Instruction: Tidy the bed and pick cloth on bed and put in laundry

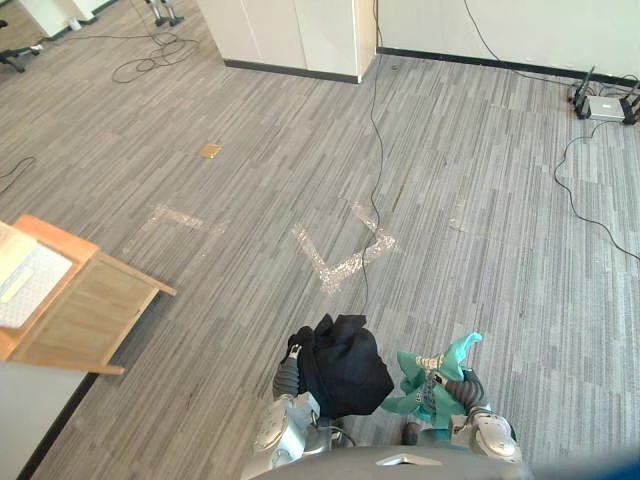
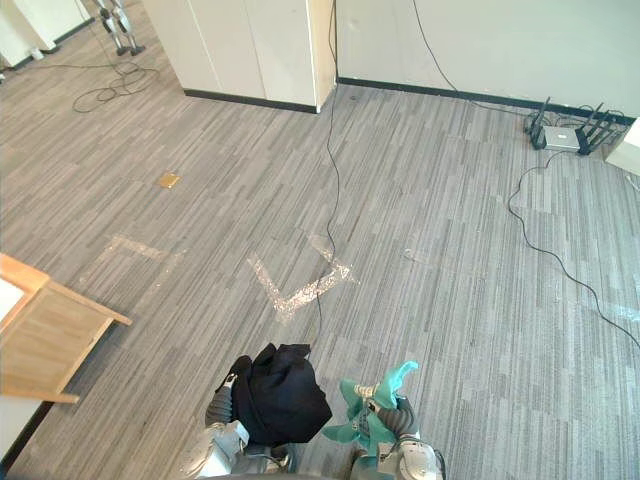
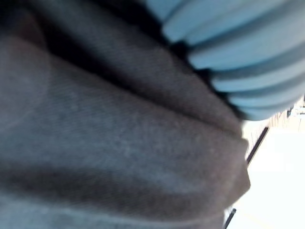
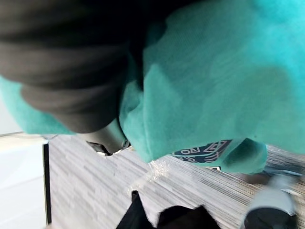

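A bunched black cloth (image 1: 345,368) rides over my left hand (image 1: 289,368) low in the left eye view, and it hides that hand's fingers. The same black cloth (image 3: 119,143) lies against the hand's ribbed cover in the left wrist view. A teal cloth (image 1: 428,382) with a dark print sits bunched in my right hand (image 1: 466,388), a tuft sticking up above it. Teal cloth (image 4: 209,81) wraps round the hand in the right wrist view. Both cloths hang off the floor, side by side and close to my body.
A wooden cabinet with a white basket on top juts in at the left. Black cables (image 1: 375,180) run across the grey carpet past silver tape marks (image 1: 345,265). A white cabinet (image 1: 290,35) and a router (image 1: 605,105) stand far ahead.
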Available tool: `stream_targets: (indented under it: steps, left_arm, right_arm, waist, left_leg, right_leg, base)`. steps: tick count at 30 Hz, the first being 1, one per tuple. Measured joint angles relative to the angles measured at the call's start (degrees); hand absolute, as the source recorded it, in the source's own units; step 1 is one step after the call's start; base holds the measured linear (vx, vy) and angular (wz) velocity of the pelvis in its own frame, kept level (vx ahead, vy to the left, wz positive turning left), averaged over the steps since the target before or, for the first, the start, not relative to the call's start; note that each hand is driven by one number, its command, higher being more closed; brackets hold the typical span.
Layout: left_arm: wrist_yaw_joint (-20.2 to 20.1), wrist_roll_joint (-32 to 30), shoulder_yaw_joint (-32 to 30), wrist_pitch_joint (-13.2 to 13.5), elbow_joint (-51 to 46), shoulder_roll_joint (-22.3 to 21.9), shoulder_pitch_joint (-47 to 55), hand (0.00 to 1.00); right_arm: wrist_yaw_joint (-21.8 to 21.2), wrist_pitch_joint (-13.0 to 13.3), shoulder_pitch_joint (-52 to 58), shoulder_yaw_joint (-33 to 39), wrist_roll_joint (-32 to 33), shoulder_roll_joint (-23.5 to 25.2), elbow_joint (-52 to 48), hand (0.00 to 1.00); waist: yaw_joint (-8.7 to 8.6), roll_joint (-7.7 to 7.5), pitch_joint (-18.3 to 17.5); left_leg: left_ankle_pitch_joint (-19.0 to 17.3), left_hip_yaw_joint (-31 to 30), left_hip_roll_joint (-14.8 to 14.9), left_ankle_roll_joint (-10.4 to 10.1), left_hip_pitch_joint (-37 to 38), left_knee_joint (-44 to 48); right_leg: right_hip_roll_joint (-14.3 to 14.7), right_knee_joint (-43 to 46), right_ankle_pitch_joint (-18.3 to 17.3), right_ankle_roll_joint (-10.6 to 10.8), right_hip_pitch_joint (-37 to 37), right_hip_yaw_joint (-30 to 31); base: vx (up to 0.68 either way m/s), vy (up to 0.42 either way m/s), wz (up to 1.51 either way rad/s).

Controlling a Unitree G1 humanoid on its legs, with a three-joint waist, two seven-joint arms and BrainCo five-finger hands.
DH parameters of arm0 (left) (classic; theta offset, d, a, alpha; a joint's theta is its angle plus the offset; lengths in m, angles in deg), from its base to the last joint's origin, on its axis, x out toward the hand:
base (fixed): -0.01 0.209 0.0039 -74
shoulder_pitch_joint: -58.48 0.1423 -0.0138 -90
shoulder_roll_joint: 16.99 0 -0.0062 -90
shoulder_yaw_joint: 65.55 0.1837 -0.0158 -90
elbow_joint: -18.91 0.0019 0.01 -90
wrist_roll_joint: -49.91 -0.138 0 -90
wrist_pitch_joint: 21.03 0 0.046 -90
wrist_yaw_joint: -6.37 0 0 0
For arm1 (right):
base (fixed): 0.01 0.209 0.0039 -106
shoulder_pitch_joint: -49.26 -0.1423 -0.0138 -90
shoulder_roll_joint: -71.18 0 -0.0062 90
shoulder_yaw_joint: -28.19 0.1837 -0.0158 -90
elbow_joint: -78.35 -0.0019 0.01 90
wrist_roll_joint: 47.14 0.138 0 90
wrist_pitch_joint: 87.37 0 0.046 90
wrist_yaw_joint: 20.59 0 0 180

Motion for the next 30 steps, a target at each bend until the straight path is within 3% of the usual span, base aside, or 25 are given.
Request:
stream_targets:
  steps: [1, 2, 3, 4, 5, 6, 8, 9, 10, 11, 12, 15, 18, 19, 21, 22, 23, 25, 26, 27, 28, 30]
  left_arm:
    - [0.22, 0.0, -0.03, -0.04, 0.05, 0.36, -0.09, 1.0]
    - [0.37, 0.01, -0.27, 0.16, -0.25, 0.83, -0.18, 1.0]
    - [0.47, 0.08, -0.41, 0.09, -0.29, 1.01, -0.57, 1.0]
    - [0.48, 0.13, -0.46, 0.07, -0.33, 0.97, -0.64, 1.0]
    - [0.7, 1.21, -0.58, 0.13, -0.79, 0.35, -0.06, 1.0]
    - [1.03, 1.79, -0.64, 0.08, -1.44, -0.55, 0.71, 1.0]
    - [1.11, 2.11, -0.58, 0.09, -1.53, -0.39, 0.84, 1.0]
    - [1.12, 2.35, -0.54, 0.07, -1.49, -0.2, 0.99, 1.0]
    - [1.18, 2.51, -0.54, -0.01, -1.47, 0.14, 1.2, 1.0]
    - [1.26, 2.9, -0.49, -0.06, -1.34, 0.37, 1.31, 1.0]
    - [1.45, 3.6, -0.31, -0.61, -1.13, 1.38, 1.35, 1.0]
    - [1.56, 3.77, 0.0, -0.93, -1.15, 2.33, 2.07, 1.0]
    - [1.57, 3.6, -0.12, -0.97, -1.13, 2.51, 2.27, 1.0]
    - [1.57, 3.43, -0.12, -1.07, -1.09, 2.52, 2.39, 1.0]
    - [1.56, 3.29, -0.44, -1.09, -0.98, 2.54, 2.82, 1.0]
    - [1.56, 3.28, -0.67, -1.08, -0.8, 2.53, 2.83, 1.0]
    - [1.53, 3.23, -1.52, -1.09, 0.14, 2.52, 2.8, 1.0]
    - [1.53, 3.22, -2.74, -1.07, 0.64, 2.85, 2.86, 1.0]
    - [1.55, 3.19, -3.28, -1.34, 2.76, 2.25, 1.97, 1.0]
    - [1.1, 3.05, -3.57, -1.69, 2.55, 1.17, 2.23, 1.0]
    - [0.95, 3.05, -3.57, -1.78, 2.58, 0.68, 2.15, 1.0]
    - [0.29, 3.05, -4.06, -1.8, 3.25, -0.77, 2.75, 1.0]
  right_arm:
    - [0.23, -0.39, 0.08, -0.18, 0.0, 0.84, 0.27, 1.0]
    - [0.53, -0.31, 0.86, -0.22, -0.03, 2.38, 0.07, 1.0]
    - [0.99, -0.33, 0.84, -0.17, -0.02, 3.05, 0.22, 1.0]
    - [1.15, -0.45, 0.81, -0.19, -0.02, 3.34, 0.4, 1.0]
    - [1.32, -1.02, 0.79, -0.39, -0.04, 3.4, 0.69, 1.0]
    - [1.25, -1.1, 0.72, -0.64, -0.11, 3.27, 1.6, 1.0]
    - [1.13, -1.41, 0.21, -0.86, -0.36, 3.33, 2.82, 1.0]
    - [0.92, -1.49, -0.23, -1.21, -0.47, 3.17, 3.19, 1.0]
    - [0.85, -1.51, -0.31, -1.39, -0.57, 3.26, 3.38, 1.0]
    - [0.84, -1.5, -0.24, -1.39, -0.58, 3.27, 3.29, 1.0]
    - [0.76, -1.5, 0.2, -1.33, -0.58, 3.23, 3.16, 1.0]
    - [0.78, -1.48, 1.97, -0.9, -0.58, 2.84, 1.15, 1.0]
    - [0.77, -1.18, 2.05, -0.35, -0.57, 2.47, -0.95, 1.0]
    - [0.78, -1.07, 1.72, -0.23, -0.57, 2.15, -0.88, 1.0]
    - [0.84, -0.75, 0.37, -0.22, -0.56, 1.67, -0.75, 1.0]
    - [0.85, -0.73, 0.08, -0.24, -0.56, 1.67, -0.77, 1.0]
    - [0.81, -0.71, -0.18, -0.89, -0.56, 1.96, -0.85, 1.0]
    - [0.76, -0.78, -0.19, -1.79, -0.56, 2.67, -0.9, 1.0]
    - [0.53, -1.0, -1.18, -2.24, -0.57, 2.22, -0.83, 1.0]
    - [0.58, -1.18, -2.46, -1.76, -0.61, 1.38, -0.71, 1.0]
    - [0.52, -1.21, -2.54, -1.36, -0.64, 1.31, -0.77, 1.0]
    - [-0.14, -1.69, -1.94, -1.96, -1.02, 0.4, -1.41, 1.0]
  waist:
    - [-0.26, -1.79, -0.26]
    - [-0.05, -4.22, -0.92]
    - [-0.23, -5.54, -0.88]
    - [-0.33, -5.71, -0.88]
    - [-0.14, -5.6, -0.92]
    - [0.3, -5.01, -1.23]
    - [1.04, -5.44, -1.54]
    - [1.46, -6.31, -2.19]
    - [1.3, -7.08, -2.7]
    - [1.06, -7.59, -2.97]
    - [0.19, -7.98, -3.03]
    - [-0.72, -7.35, -3.06]
    - [-1.51, -6.74, -2.79]
    - [-1.81, -6.41, -2.77]
    - [-1.82, -4.5, -2.71]
    - [-1.9, -4.3, -2.81]
    - [-1.75, -4.18, -2.78]
    - [-1.39, -5.2, -2.85]
    - [-0.52, -3.24, -2.57]
    - [-0.35, -2.15, -2.11]
    - [-0.6, -1.71, -1.74]
    - [-1.4, -0.92, -2.21]
  left_leg:
    - [0.21, 1.1, -1.14, -0.41, 0.58, -0.97]
    - [0.04, 3.41, -2.92, 0.0, 0.76, -2.4]
    - [-0.63, 7.59, -3.45, 0.95, -0.71, -0.47]
    - [-1.11, 10.08, -3.32, 1.88, -1.16, 1.11]
    - [-3.02, 13.6, -3.38, 4.69, -0.34, 2.08]
    - [-6.16, 14.1, -3.63, 5.83, 2.21, 1.0]
    - [-7.9, 13.76, -4.98, 5.09, 5.55, -1.52]
    - [-8.83, 12.93, -6.58, 4.24, 7.87, -3.72]
    - [-9.16, 11.78, -7.74, 4.13, 9.44, -5.11]
    - [-9.56, 9.65, -8.78, 4.36, 10.89, -5.77]
    - [-10.37, 6.86, -9.44, 5.01, 12.77, -5.81]
    - [-11.55, -0.83, -8.87, 5.2, 17.54, -6.15]
    - [-11.56, -8.71, -6.8, 5.13, 18.98, -6.01]
    - [-11.64, -9.77, -6.07, 4.97, 19.21, -5.8]
    - [-12.65, -12.38, -2.55, 1.46, 20.2, -5.06]
    - [-13.0, -13.09, -1.79, 0.59, 20.31, -5.02]
    - [-14.45, -14.32, -0.15, -2.15, 20.8, -5.03]
    - [-16.54, -14.93, 1.0, -5.5, 21.57, -5.01]
    - [-17.76, -15.47, 3.82, -7.63, 22.46, -4.92]
    - [-16.4, -14.52, 5.3, -8.57, 22.03, -4.96]
    - [-14.63, -14.54, 5.36, -8.21, 22.44, -5.29]
    - [-10.59, -14.86, 7.45, -10.23, 25.43, -6.89]
  right_leg:
    - [-1.04, -0.73, -0.07, 0.22, 0.7, -0.07]
    - [-2.65, -1.61, -0.38, 1.04, 0.96, -0.84]
    - [-3.73, -2.85, 0.27, 2.01, 1.7, -1.76]
    - [-4.39, -2.97, 0.68, 2.72, 1.98, -2.21]
    - [-4.68, -2.0, 1.15, 3.56, 3.12, -1.95]
    - [-4.65, 1.88, 0.69, 4.29, 3.51, -1.76]
    - [-6.04, 11.99, -1.04, 6.88, 1.22, -1.0]
    - [-7.81, 23.79, -0.93, 8.93, -3.28, -0.06]
    - [-9.39, 32.64, 1.43, 13.02, -6.74, 0.94]
    - [-10.56, 39.91, 5.39, 14.4, -9.77, 1.7]
    - [-12.0, 48.5, 6.38, 14.3, -12.52, 1.12]
    - [-14.76, 56.36, 1.02, 7.72, -17.07, -5.21]
    - [-13.14, 48.03, -2.36, 5.05, -22.6, -4.75]
    - [-12.3, 44.51, -2.85, 5.67, -23.22, -3.99]
    - [-9.3, 28.46, -2.16, 6.3, -25.25, 0.9]
    - [-9.16, 23.75, -0.93, 6.53, -25.71, 2.17]
    - [-9.65, 12.51, 4.26, 6.81, -26.46, 5.58]
    - [-11.09, 4.34, 10.78, 8.68, -26.69, 7.63]
    - [-9.01, 5.1, 14.49, 8.96, -25.56, 5.47]
    - [-8.09, 7.84, 12.12, 7.31, -25.86, 4.03]
    - [-8.34, 10.94, 10.22, 6.78, -26.03, 3.75]
    - [-8.33, 19.04, 3.74, 5.43, -25.4, 1.37]
  base:
    - [0.42, 0.156, 0.27]
    - [0.39, 0.129, 0.63]
    - [0.38, 0.15, 0.69]
    - [0.32, 0.193, 0.73]
    - [0.32, 0.231, 0.6]
    - [0.32, 0.232, 0.43]
    - [0.32, 0.206, 0.28]
    - [0.4, 0.202, 0.38]
    - [0.36, 0.143, 0.53]
    - [0.38, 0.108, 0.89]
    - [0.41, 0.056, 1.1]
    - [0.4, -0.008, 1.28]
    - [0.42, -0.177, 1.55]
    - [0.42, -0.259, 1.38]
    - [0.34, -0.264, 1.14]
    - [0.35, -0.336, 1.06]
    - [0.37, -0.417, 0.81]
    - [0.39, -0.486, 0.66]
    - [0.32, -0.466, 0.46]
    - [0.27, -0.429, 0.41]
    - [0.2, -0.367, 0.65]
    - [0.22, -0.37, 0.74]
